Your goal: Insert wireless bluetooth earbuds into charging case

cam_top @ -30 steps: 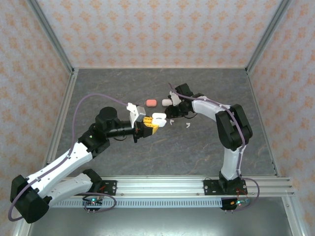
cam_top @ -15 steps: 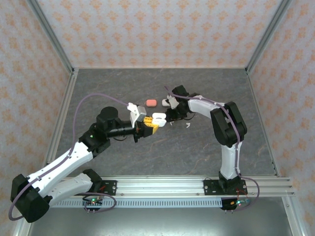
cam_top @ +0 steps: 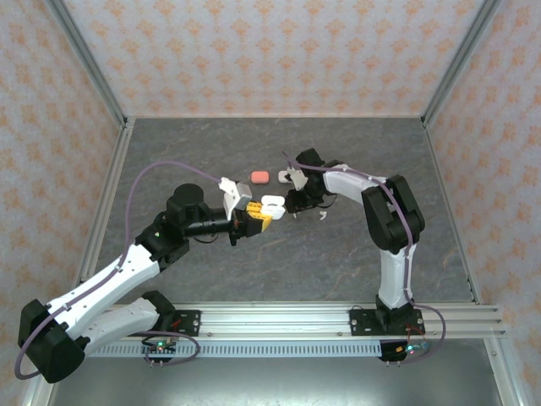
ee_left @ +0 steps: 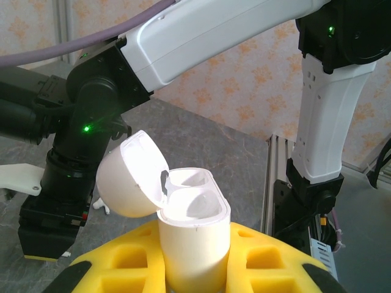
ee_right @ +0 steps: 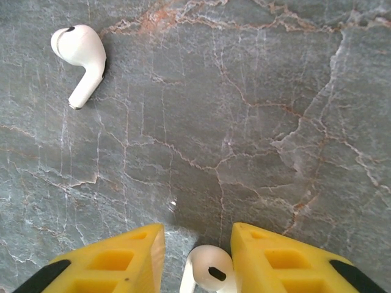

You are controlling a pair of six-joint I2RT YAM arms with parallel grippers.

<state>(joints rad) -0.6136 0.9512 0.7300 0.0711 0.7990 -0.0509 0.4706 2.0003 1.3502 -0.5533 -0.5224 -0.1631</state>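
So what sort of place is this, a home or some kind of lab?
Most likely a robot test cell in a lab: a left arm and right arm bolted to an aluminium rail, with wallpapered panels boxing in a stone-look table.

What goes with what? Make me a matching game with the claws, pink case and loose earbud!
1 left claw; 2 right claw; 3 pink case; 4 loose earbud.
A on the table, ahead of the right claw; B holds an open white case; C has an earbud between its fingers; D on the table, beyond the left claw.
Pairs: 1-B, 2-C, 3-D, 4-A.
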